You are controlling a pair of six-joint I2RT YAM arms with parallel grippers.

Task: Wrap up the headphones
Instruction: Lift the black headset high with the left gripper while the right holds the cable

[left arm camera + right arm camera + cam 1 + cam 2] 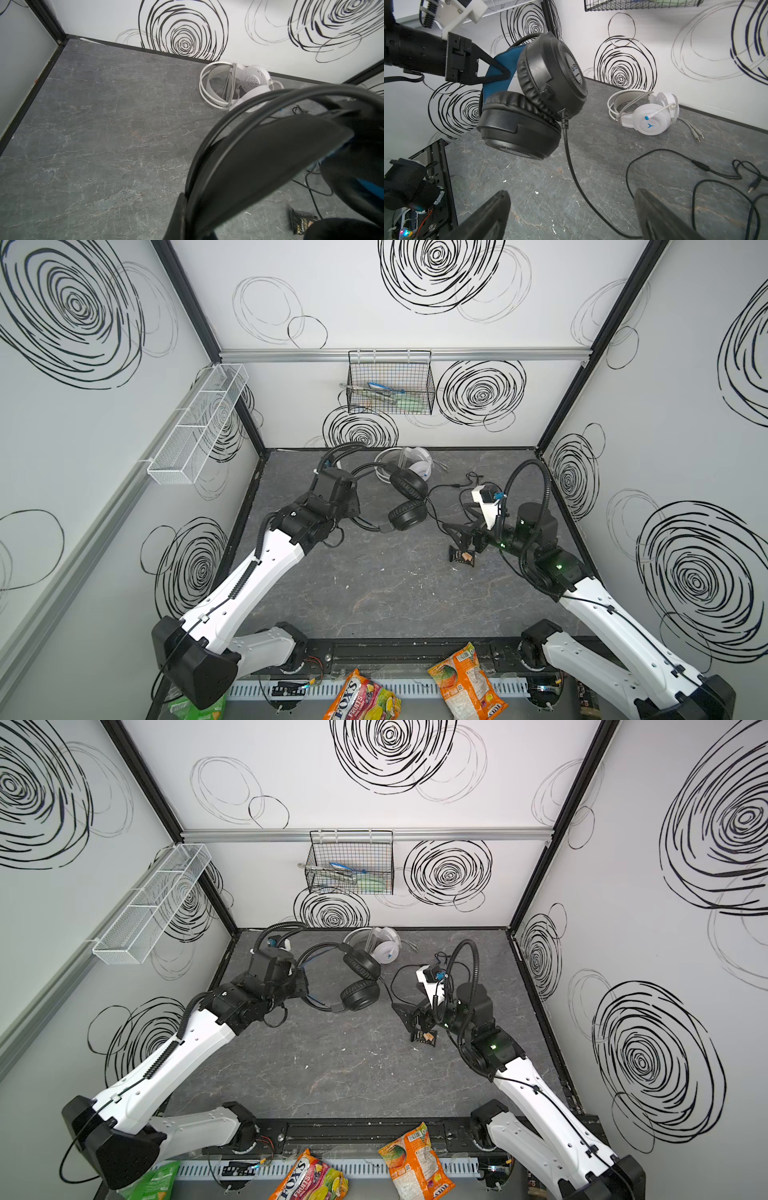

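The black headphones (409, 506) (359, 982) hang above the table. My left gripper (359, 510) (197, 224) is shut on their blue-lined headband (500, 64) (259, 155). Their black cable (571, 166) drops from one ear cup and runs loose over the table to a plug (753, 185). My right gripper (453, 531) (571, 207) stands open high over the table, and the cable passes between its fingers (492, 214) untouched. The white headphones (409, 462) (650, 120) (239, 85) lie by the back wall with white cable looped round the headband.
A small dark snack packet (460, 558) (301, 222) lies under the right wrist. A black wire basket (390, 385) hangs on the back wall and a white mesh basket (199, 423) on the left wall. Snack bags (465, 680) lie at the front edge.
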